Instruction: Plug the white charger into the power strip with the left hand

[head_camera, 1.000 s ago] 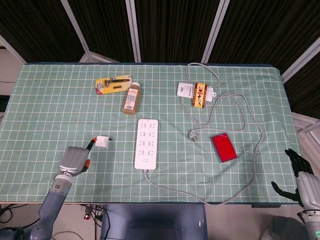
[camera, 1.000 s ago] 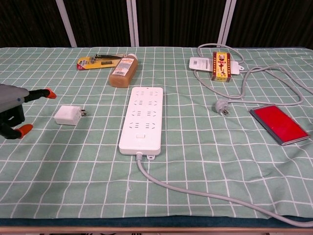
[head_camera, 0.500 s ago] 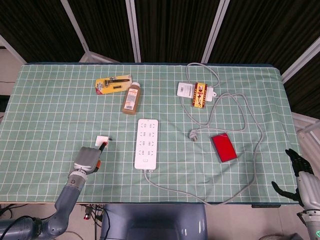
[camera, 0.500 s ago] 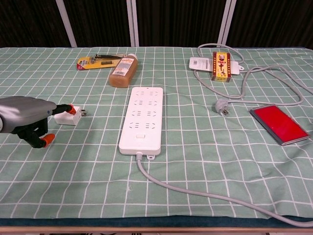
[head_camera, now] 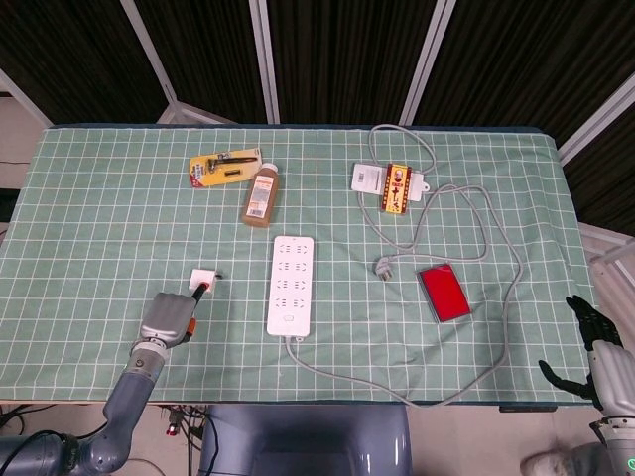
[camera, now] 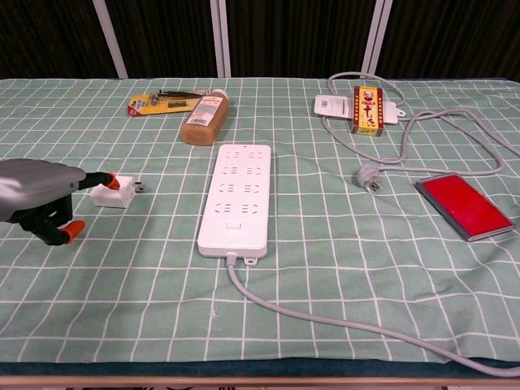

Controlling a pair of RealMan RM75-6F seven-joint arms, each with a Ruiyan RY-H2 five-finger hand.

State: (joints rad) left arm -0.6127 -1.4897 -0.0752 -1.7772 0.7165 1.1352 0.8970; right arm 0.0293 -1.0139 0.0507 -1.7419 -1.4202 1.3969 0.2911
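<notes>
Lying flat on the green checked cloth of the table point(camera: 341, 317), the white charger point(camera: 111, 193) sits to the left of the power strip point(camera: 236, 197), its prongs pointing toward the strip and a clear gap between the two. The left robot hand point(camera: 41, 195) is low beside the charger, one orange fingertip point(camera: 108, 179) touching its top left edge while another orange tip sits on the cloth nearer the table's front edge; the charger is not lifted, and the hand is touching rather than grasping it. In the head view the same left robot hand point(head_camera: 171, 315) shows just below the charger point(head_camera: 202, 278). The right robot hand point(head_camera: 593, 349) hangs off the table's right edge, fingers apart, holding nothing. The power strip's grey cord point(camera: 341, 323) runs from its near end off to the right. A brown bottle point(camera: 204, 118) lies beyond the strip, a yellow tool pack point(camera: 162, 101) beside it, and a red flat case point(camera: 463, 206) lies to the right
</notes>
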